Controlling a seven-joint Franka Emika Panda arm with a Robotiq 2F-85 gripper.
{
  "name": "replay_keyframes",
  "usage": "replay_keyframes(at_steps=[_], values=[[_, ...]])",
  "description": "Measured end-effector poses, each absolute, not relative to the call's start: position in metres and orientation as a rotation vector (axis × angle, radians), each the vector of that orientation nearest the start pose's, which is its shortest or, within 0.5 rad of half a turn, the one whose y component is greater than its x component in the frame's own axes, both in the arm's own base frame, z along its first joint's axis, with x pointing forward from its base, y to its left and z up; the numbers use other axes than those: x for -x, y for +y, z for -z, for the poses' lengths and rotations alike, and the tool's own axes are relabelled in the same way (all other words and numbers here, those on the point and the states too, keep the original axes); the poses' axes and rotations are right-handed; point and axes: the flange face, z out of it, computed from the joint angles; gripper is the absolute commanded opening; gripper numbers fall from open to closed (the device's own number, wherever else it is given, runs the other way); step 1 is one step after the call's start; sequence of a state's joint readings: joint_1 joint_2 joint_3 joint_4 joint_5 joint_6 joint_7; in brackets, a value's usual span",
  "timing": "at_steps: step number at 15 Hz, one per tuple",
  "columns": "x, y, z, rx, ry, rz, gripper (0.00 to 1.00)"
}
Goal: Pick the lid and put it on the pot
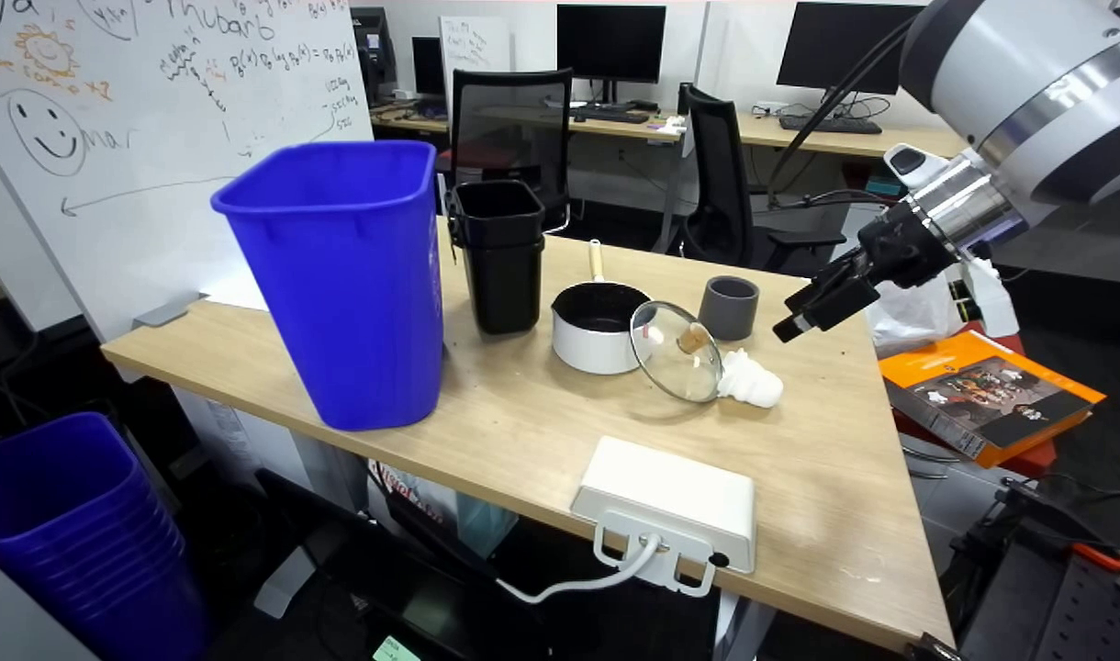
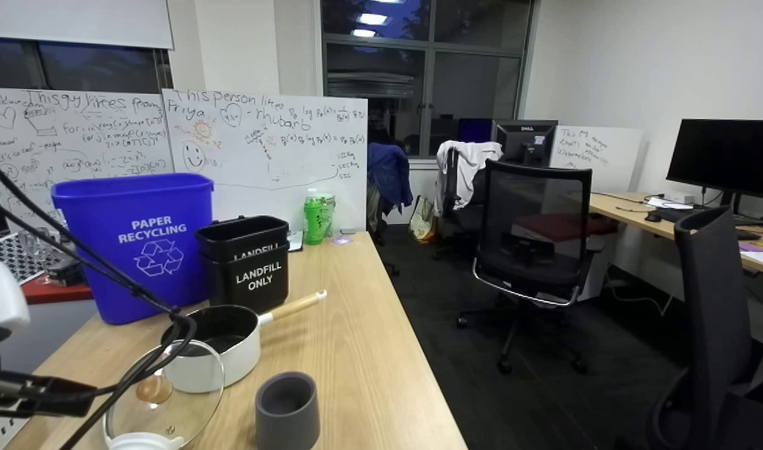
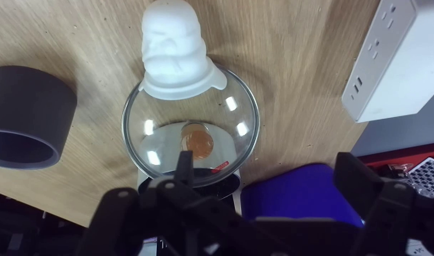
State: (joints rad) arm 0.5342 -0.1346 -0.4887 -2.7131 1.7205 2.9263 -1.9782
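Blue bin (image 1: 340,312): is standing upright on the wooden table (image 1: 514,413), leftmost there in an exterior view.
Black bins (image 1: 503,275): are standing just beside it, one nesting inside the other.
Pot (image 1: 589,351): is sitting upright near the black bins, showing its dark inside.
Power strip (image 1: 675,482): is resting at the table's edge.
Lid (image 1: 656,360): is tilting just beside the pot, off its mouth, its brown knob (image 1: 693,340) facing the wrist camera; whether rim and pot are touching cannot be told.
Gray cup (image 1: 727,312): is standing upright near the lid.
White moulded piece (image 1: 751,381): is lying on its side at the lid's rim.
Gripper (image 3: 265,160): is hanging above the table, apart from the lid; in the wrist view its fingers (image 3: 348,177) are standing wide apart.
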Motion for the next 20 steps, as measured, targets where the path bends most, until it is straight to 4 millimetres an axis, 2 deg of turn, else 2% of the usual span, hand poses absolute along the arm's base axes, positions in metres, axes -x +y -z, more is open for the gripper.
replay_keyframes(at_steps=[9, 15, 18, 20], values=[[-0.373, -0.04, -0.256, 2.766, -0.498, 0.873, 1.0], [-0.375, -0.039, -0.254, 2.742, -0.597, 0.925, 1.0], [-0.381, -0.038, -0.245, 2.728, -0.675, 0.981, 1.0], [-0.386, -0.038, -0.232, 2.725, -0.724, 1.014, 1.0]])
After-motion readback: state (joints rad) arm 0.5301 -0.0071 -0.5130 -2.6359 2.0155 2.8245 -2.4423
